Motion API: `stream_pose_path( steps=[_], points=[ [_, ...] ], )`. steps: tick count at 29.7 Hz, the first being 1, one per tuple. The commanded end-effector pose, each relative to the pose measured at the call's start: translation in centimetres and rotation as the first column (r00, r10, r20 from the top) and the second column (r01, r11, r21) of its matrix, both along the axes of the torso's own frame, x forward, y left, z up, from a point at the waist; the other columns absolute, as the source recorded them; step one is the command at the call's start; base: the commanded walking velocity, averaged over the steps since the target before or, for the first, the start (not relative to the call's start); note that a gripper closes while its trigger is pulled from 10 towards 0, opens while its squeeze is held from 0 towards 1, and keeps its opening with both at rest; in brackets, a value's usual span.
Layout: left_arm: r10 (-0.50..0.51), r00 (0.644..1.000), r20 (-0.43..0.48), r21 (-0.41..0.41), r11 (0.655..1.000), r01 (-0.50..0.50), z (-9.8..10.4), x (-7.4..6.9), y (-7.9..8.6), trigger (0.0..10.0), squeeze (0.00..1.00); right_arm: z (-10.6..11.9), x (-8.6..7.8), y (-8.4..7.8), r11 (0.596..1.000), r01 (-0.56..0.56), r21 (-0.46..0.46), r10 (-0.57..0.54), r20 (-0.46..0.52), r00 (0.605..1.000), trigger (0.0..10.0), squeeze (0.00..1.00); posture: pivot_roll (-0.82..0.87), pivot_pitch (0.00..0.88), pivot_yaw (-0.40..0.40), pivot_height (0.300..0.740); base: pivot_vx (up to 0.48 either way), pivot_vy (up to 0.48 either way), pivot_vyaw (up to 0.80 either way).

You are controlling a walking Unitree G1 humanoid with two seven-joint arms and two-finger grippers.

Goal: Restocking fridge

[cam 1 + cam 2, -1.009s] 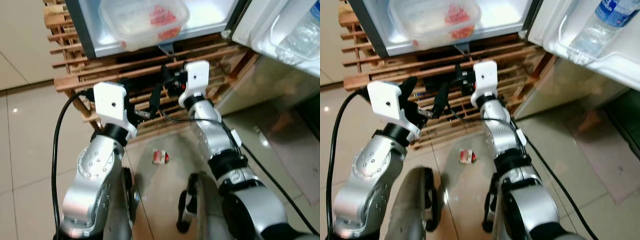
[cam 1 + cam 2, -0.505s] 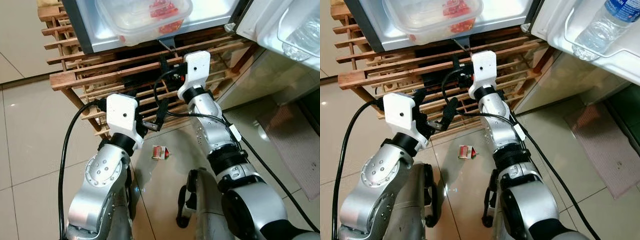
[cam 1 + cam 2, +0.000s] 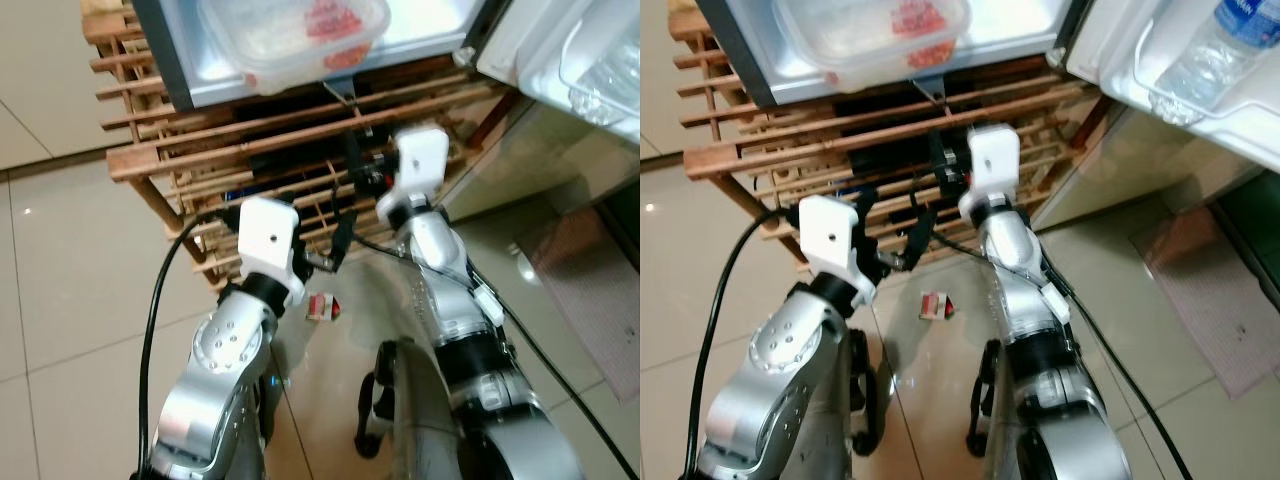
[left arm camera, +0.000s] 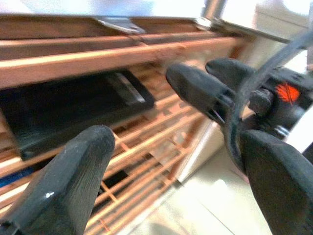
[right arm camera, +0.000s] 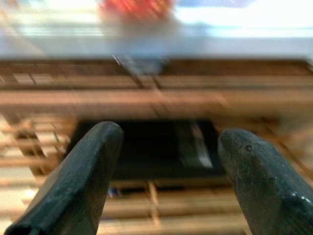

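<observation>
Beige floor tiles (image 3: 60,260) run under a wooden rack (image 3: 230,160), and on that rack stands the fridge (image 3: 190,80), its door (image 3: 1200,90) swung open to the rack's right with a water bottle (image 3: 1205,50) in the door shelf. A clear tub (image 3: 295,35) with something red inside sits at the front edge of the fridge floor, above the rack. Just below the rack, on the tiles, lies a small red-and-white carton (image 3: 320,308).

Both arms are raised in front of the rack with nothing held. The left gripper (image 4: 161,147) has its fingers (image 4: 73,181) spread wide; the right gripper (image 5: 171,171) likewise has its fingers (image 5: 78,181) spread and empty.

I judge this a between-items moment: nothing is in hand, so the next move likely calls for bending to the carton below the rack, or reaching up to push the tub deeper in.

Each wrist view shows a flat black box (image 4: 73,105) lying inside the rack, barely visible from the head; the head views alone show the carton and bottle
</observation>
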State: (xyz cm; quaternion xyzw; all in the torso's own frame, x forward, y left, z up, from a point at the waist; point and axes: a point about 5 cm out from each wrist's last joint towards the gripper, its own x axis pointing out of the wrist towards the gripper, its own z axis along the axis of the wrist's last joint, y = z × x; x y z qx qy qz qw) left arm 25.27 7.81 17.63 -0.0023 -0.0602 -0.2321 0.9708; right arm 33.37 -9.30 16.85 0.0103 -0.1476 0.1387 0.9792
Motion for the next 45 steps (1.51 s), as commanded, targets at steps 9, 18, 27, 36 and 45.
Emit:
stream_pose_path(
  steps=[9,18,27,36,45],
  points=[
    [0.155,0.987,-0.042,0.064,0.986,-0.153,-2.0,3.0,2.0,10.0,0.00,2.5,-4.1,-5.4,0.985,0.173,-0.017,-0.170,0.108,0.979,10.0,0.00,0.08,0.118,-0.038,0.619,0.000,0.000,0.00],
    [0.162,0.980,0.118,0.047,0.985,-0.168,1.9,6.9,0.6,10.0,0.00,-2.9,-9.4,-8.3,0.961,0.237,-0.142,-0.251,-0.088,0.964,10.0,0.00,0.03,0.107,-0.043,0.619,0.000,0.000,0.00],
    [0.238,0.965,0.107,0.074,0.966,-0.246,1.7,9.6,1.5,10.0,0.00,-5.9,-12.0,-9.6,0.956,0.222,-0.192,-0.266,-0.245,0.932,10.0,0.00,-0.01,0.147,-0.046,0.619,0.000,0.000,0.00],
    [0.099,0.987,-0.123,0.059,0.994,-0.092,-3.0,6.9,1.3,10.0,0.00,-5.3,-9.8,-9.1,0.958,0.223,-0.179,-0.262,-0.232,0.937,10.0,0.00,0.02,0.162,-0.043,0.619,0.000,0.000,0.00],
    [0.026,0.982,-0.184,0.109,0.994,-0.006,-3.9,3.7,1.6,10.0,0.00,-3.9,-7.4,-9.1,0.951,0.243,-0.190,-0.274,-0.164,0.947,10.0,0.00,0.04,0.160,-0.040,0.619,0.000,0.000,0.00]
  ],
)
